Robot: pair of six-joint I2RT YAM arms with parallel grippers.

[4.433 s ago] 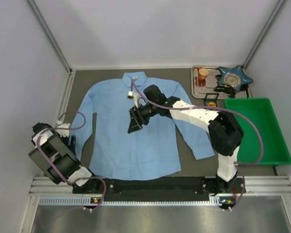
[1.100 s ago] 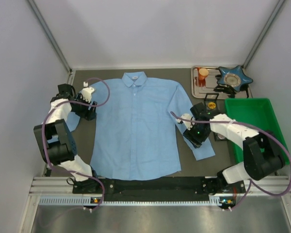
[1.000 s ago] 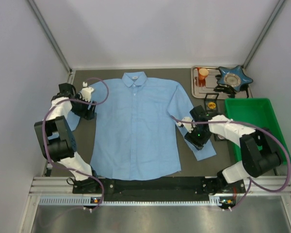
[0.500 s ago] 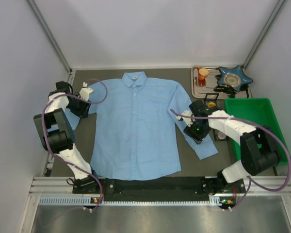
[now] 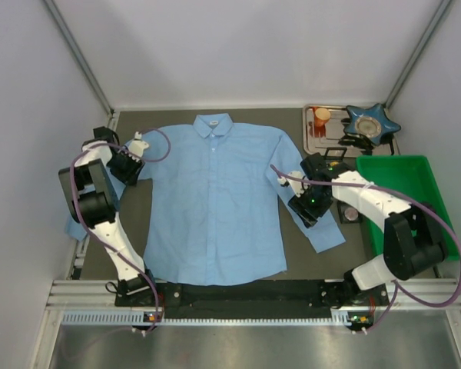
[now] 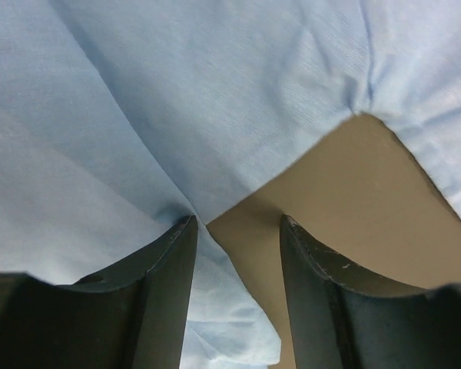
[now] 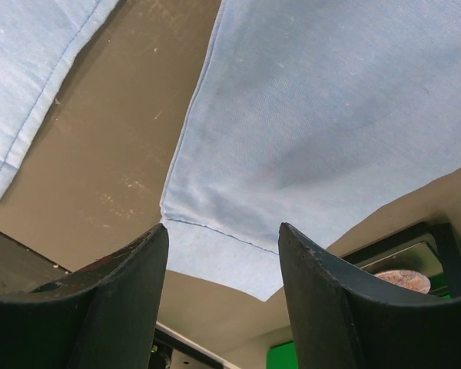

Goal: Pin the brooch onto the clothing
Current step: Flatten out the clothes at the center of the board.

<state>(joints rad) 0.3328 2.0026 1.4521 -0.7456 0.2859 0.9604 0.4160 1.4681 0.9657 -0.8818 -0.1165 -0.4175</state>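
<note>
The clothing [image 5: 211, 200] lies spread flat, front up, in the middle of the dark worktop [image 5: 292, 121], with the collar at 12 o'clock, the hem at 6 and a sleeve trailing down each side. It looks thin, light and limp, so it should crease at a touch and slide on the smooth surface rather than resist a push. A pin driven at it flat would likely drag the cloth along. The better hold is probably a small pinched fold on the chest panel beside the button line, or a seam or hemmed edge where the layers are thicker and less likely to slip out. The left pincer [image 5: 127, 165] sits at about 10 o'clock of the shirt, by the left sleeve [image 6: 177, 92]. In its wrist view the jaws stand apart, with bare worktop in the gap and a cloth edge bunched against one finger—open, clamping nothing. The right pincer [image 5: 303, 207] hangs over the right sleeve [image 7: 315, 115] at about 4 o'clock, jaws also wide apart, with only the sleeve edge below them. No brooch is on the shirt. At 2 o'clock a metal tray [image 5: 307, 131] holds small items, among them a blue star-shaped piece [image 5: 371, 121], and a little round thing [image 5: 335, 165] lies just below it beside the green bin [image 5: 403, 173]—which of these is the brooch I cannot tell.
</note>
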